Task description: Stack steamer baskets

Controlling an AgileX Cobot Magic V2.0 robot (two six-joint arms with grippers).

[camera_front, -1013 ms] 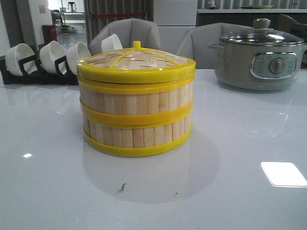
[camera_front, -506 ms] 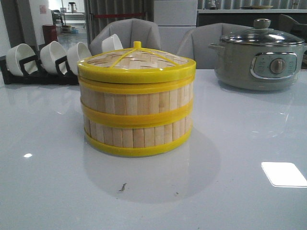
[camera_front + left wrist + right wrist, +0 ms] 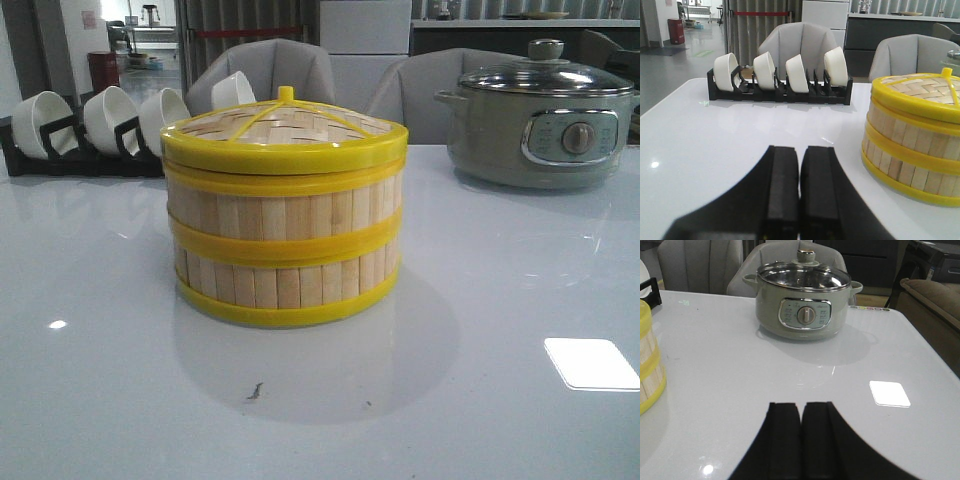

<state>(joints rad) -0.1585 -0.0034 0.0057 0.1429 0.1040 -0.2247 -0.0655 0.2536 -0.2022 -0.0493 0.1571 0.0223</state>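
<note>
Two steamer baskets stand stacked in the middle of the white table, the upper basket point(image 3: 285, 205) on the lower basket point(image 3: 287, 282), with the woven yellow-rimmed lid point(image 3: 285, 135) on top. The stack also shows in the left wrist view point(image 3: 912, 145) and its edge in the right wrist view point(image 3: 647, 370). My left gripper point(image 3: 800, 150) is shut and empty, low over the table, apart from the stack. My right gripper point(image 3: 801, 406) is shut and empty on the stack's other side. Neither gripper shows in the front view.
A black rack with several white bowls point(image 3: 90, 125) stands at the back left, also in the left wrist view point(image 3: 780, 80). A grey-green electric pot with a glass lid point(image 3: 545, 115) stands at the back right, also in the right wrist view point(image 3: 802, 302). Grey chairs stand behind the table.
</note>
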